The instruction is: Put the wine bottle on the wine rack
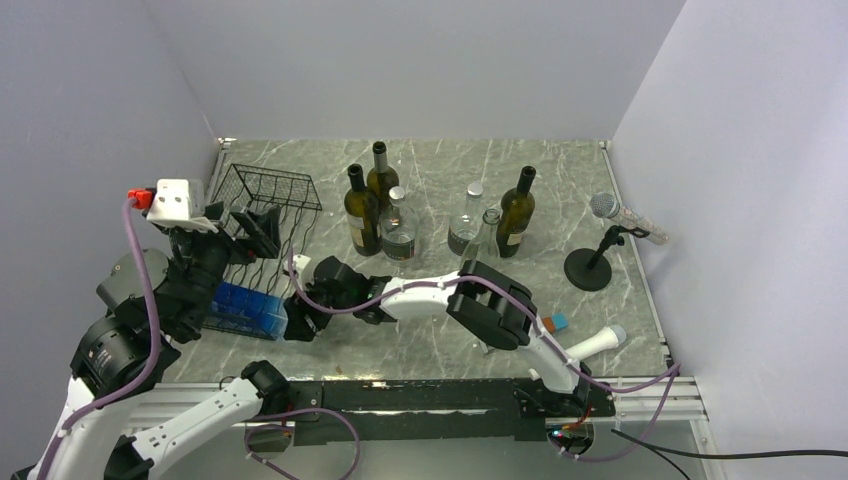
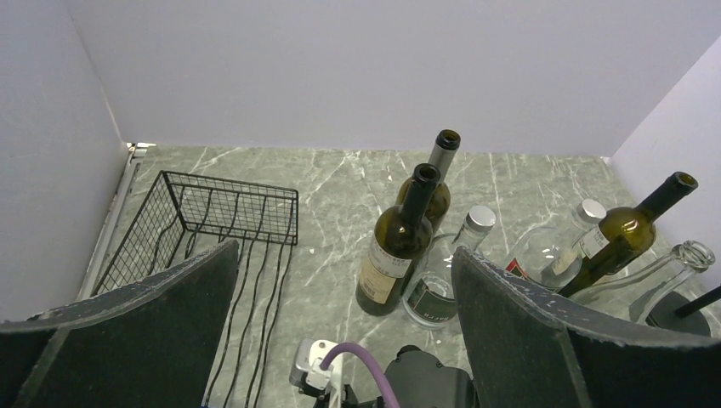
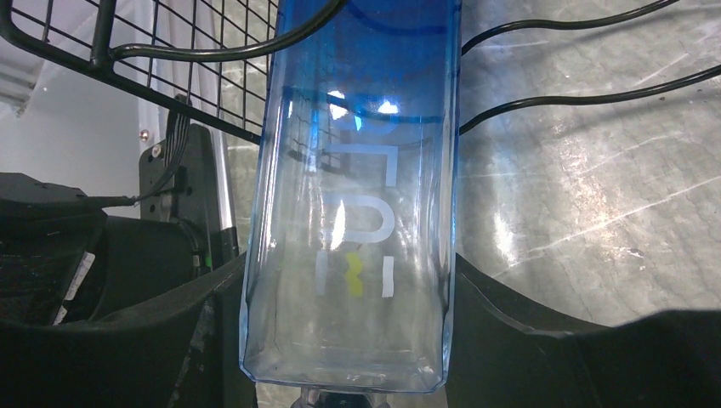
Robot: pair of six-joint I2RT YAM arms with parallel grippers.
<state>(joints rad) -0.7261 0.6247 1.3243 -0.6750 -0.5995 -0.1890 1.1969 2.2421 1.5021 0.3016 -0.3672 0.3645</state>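
Observation:
A blue, square-sided glass bottle (image 1: 245, 308) lies on its side at the near end of the black wire wine rack (image 1: 268, 190). My right gripper (image 1: 302, 318) reaches left across the table and is shut on the bottle; in the right wrist view the bottle (image 3: 357, 170) fills the gap between both fingers (image 3: 527, 340), with rack wires (image 3: 170, 51) around its far end. My left gripper (image 1: 255, 228) hovers over the rack, open and empty. In the left wrist view its pads (image 2: 527, 331) stand wide apart, with the rack (image 2: 212, 208) ahead on the left.
Several upright bottles stand mid-table: dark green ones (image 1: 362, 210) (image 1: 515, 215) and clear ones (image 1: 398, 228) (image 1: 466, 222). A microphone on a round stand (image 1: 592, 265) is at the right, another microphone (image 1: 598, 343) lies near the front right. Walls enclose three sides.

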